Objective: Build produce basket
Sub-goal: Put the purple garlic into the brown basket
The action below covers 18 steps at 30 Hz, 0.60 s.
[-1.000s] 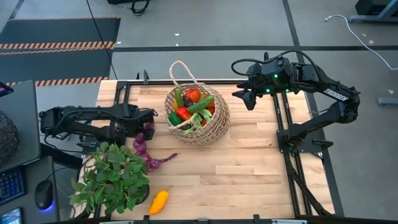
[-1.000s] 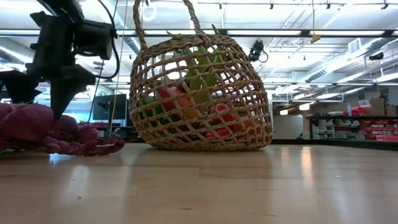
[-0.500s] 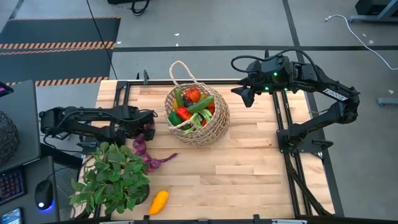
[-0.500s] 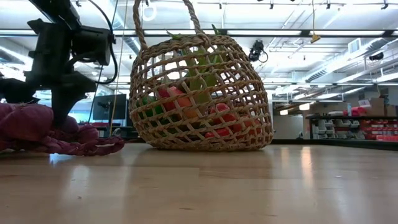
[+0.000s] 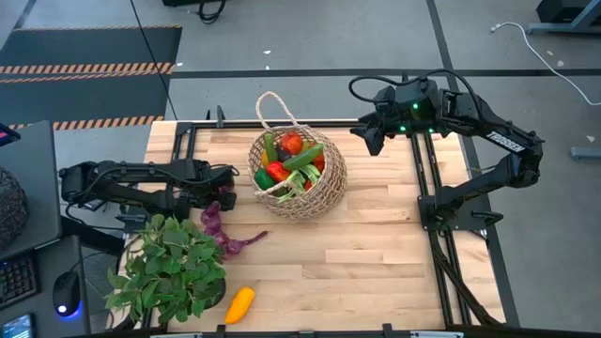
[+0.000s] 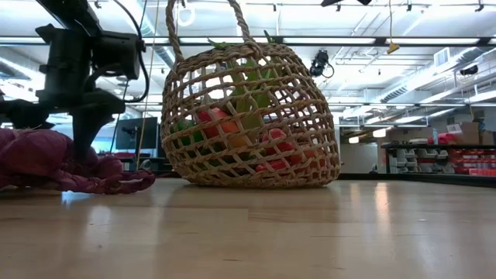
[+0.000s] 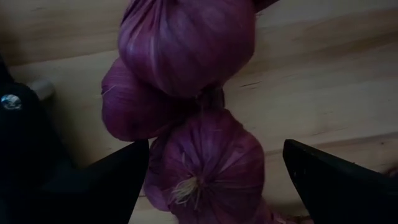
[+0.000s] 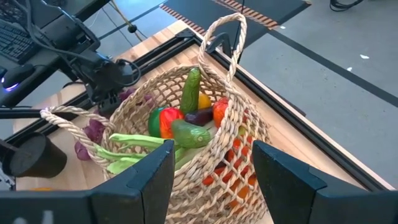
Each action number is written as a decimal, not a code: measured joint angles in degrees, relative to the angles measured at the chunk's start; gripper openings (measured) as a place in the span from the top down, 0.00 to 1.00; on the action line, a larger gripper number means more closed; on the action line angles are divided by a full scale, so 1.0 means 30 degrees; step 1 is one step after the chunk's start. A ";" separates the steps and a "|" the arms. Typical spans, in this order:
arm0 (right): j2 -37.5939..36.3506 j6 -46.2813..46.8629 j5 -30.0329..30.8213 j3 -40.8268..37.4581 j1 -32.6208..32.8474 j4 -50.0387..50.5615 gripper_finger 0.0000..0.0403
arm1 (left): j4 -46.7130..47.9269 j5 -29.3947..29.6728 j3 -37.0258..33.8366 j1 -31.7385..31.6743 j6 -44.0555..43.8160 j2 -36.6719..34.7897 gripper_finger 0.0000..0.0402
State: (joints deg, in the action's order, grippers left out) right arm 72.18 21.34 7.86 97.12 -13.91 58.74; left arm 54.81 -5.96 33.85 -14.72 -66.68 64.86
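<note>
The round tan straw basket (image 5: 299, 174) stands on its base at the table's far middle. It holds produce: red and green peppers, a cucumber, leek leaves. The purple string (image 5: 221, 225) of bulbs lies flat on the wood to the basket's left. My left gripper (image 5: 218, 192) points straight down over the string's far end. It is open, with one finger on each side of a bulb (image 7: 199, 162). My right gripper (image 5: 369, 141) hangs open and high, to the right of the basket near the far edge, with nothing between its fingers (image 8: 155, 174). My left gripper comes at the purple string from above, fingers pointing down, with a bulb (image 7: 186, 155) between them. The string lies slack on the table. I cannot tell whether either finger (image 7: 106, 174) touches the bulb.
A leafy potted plant (image 5: 169, 268) stands at the near left corner, close to the string. A yellow squash (image 5: 240, 303) lies by the near edge. Bare wood spreads to the near right of the basket. A dark mesh ball (image 5: 7, 202) sits off the table's left.
My left gripper has sunk a little toward the purple string and stayed open. My right gripper has swung slightly toward the table's far edge. The basket and the string have not moved.
</note>
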 joint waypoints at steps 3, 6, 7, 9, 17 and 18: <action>0.0000 -0.0022 -0.0190 0.0000 -0.0176 -0.0006 0.46 | -0.0156 -0.0002 0.0000 0.0000 -0.0087 0.0000 0.06; 0.0000 -0.0026 -0.0622 0.0000 -0.0443 -0.0007 0.46 | -0.0189 -0.0280 0.0000 0.0000 -0.0093 0.0000 0.06; 0.0000 -0.0022 -0.0689 0.0000 -0.0529 -0.0007 0.46 | -0.0190 -0.0403 0.0000 0.0000 -0.0092 0.0000 0.06; 0.0000 -0.0022 -0.0714 0.0000 -0.0650 -0.0015 0.46 | -0.0186 -0.0443 0.0000 0.0007 -0.0093 0.0000 0.06; -0.0007 -0.0022 -0.0942 0.0000 -0.0794 -0.0015 0.46 | -0.0204 -0.0459 0.0000 0.0007 -0.0279 0.0000 0.06; -0.0007 -0.0022 -0.0989 0.0000 -0.0794 -0.0015 0.46 | -0.0197 -0.0459 0.0000 0.0007 -0.0486 0.0000 0.06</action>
State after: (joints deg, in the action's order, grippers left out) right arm 72.16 21.28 4.89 97.12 -16.29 58.70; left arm 54.22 -7.33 33.85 -14.70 -68.14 64.86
